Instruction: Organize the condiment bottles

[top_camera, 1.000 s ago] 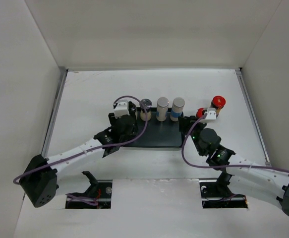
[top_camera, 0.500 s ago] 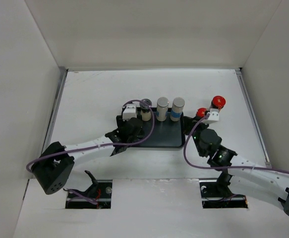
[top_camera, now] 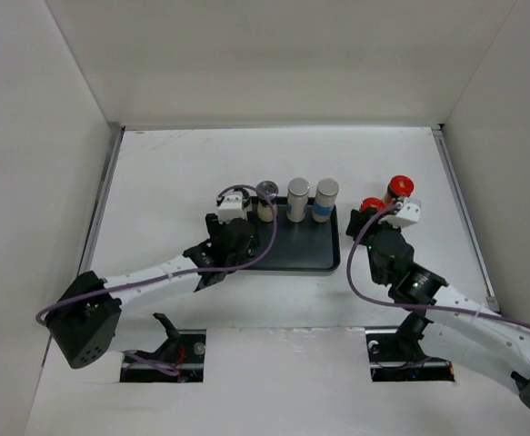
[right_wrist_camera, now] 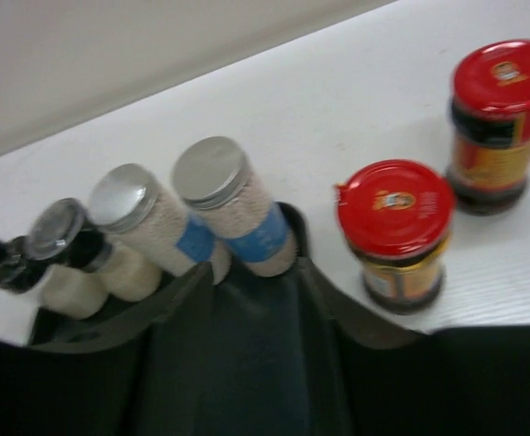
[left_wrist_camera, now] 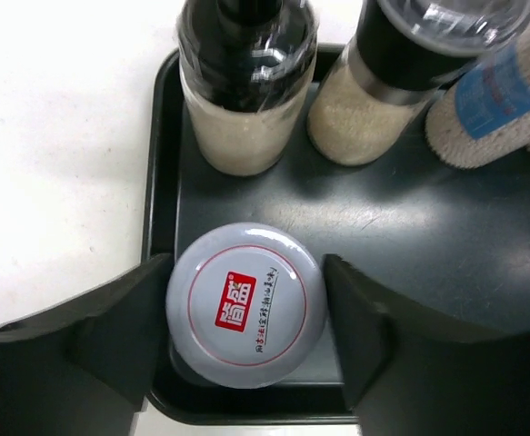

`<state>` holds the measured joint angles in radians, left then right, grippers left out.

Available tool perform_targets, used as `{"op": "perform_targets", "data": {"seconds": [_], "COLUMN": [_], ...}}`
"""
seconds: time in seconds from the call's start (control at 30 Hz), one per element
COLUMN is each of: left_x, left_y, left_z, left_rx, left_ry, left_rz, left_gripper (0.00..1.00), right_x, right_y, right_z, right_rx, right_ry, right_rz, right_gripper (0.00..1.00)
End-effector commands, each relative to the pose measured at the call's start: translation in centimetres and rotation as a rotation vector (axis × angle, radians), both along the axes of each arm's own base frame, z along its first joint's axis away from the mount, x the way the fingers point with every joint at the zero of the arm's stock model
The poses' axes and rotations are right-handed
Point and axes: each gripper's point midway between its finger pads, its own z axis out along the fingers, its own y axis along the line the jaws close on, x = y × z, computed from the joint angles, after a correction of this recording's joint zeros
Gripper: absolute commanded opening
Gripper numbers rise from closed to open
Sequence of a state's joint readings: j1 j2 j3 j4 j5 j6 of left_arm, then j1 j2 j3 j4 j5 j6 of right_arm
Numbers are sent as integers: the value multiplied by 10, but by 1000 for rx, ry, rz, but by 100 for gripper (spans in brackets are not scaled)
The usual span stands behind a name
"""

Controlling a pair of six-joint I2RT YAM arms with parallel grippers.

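The black tray (top_camera: 305, 245) carries a back row of condiment bottles: a black-capped cream jar (left_wrist_camera: 246, 91), a clear-topped grinder (top_camera: 266, 193) and two silver-capped, blue-labelled jars (top_camera: 298, 189) (top_camera: 326, 189). A white-capped jar (left_wrist_camera: 246, 304) stands in the tray's front left corner, and my left gripper (left_wrist_camera: 246, 313) is opening around it, a finger at each side of the cap. In the top view the left gripper (top_camera: 239, 243) hides that jar. Two red-capped brown jars (top_camera: 370, 205) (top_camera: 400, 186) stand on the table right of the tray. My right gripper (right_wrist_camera: 260, 309) hangs open past the tray's right end, holding nothing.
White walls box in the table on three sides. The tray's raised rim (left_wrist_camera: 160, 182) runs close beside the white-capped jar. The right wrist view is blurred. The nearer red-capped jar (right_wrist_camera: 395, 207) stands just right of the right gripper's right finger (right_wrist_camera: 337, 300).
The right wrist has swung to the right, away from the tray's edge. The left wrist has shifted slightly left and nearer, still over the tray's left end.
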<state>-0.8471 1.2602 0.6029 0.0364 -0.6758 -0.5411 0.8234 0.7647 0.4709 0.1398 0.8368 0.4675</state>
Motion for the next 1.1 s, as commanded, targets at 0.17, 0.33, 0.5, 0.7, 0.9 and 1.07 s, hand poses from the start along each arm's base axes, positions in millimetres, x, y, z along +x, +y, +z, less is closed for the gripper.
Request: {"op": "perform_targets", "data": {"seconds": [0.17, 0.33, 0.5, 0.7, 0.9, 1.07], "left_x": [11, 10, 16, 16, 19, 22], "left_y": [-5, -5, 33, 65, 58, 55], "left_z": [65, 104, 120, 108, 101, 94], "left_rx": [-155, -254, -366, -408, -414, -417], "left_ry": [-168, -268, -402, -459, -443, -431], "left_rz": [5, -28, 62, 140, 111, 106], "left_gripper": [89, 93, 93, 92, 92, 92], "right_x": [13, 29, 48, 63, 71, 82], "right_y": [-47, -51, -60, -57, -53, -56], "right_z": [5, -5, -20, -33, -51, -55], "right_rx": [-51, -86, -106, -130, -153, -163], "right_ry": [56, 107, 169, 222, 268, 292], "right_rz": [-188, -205, -221, -199, -185, -208], "right_gripper": [100, 100, 100, 100, 100, 100]}}
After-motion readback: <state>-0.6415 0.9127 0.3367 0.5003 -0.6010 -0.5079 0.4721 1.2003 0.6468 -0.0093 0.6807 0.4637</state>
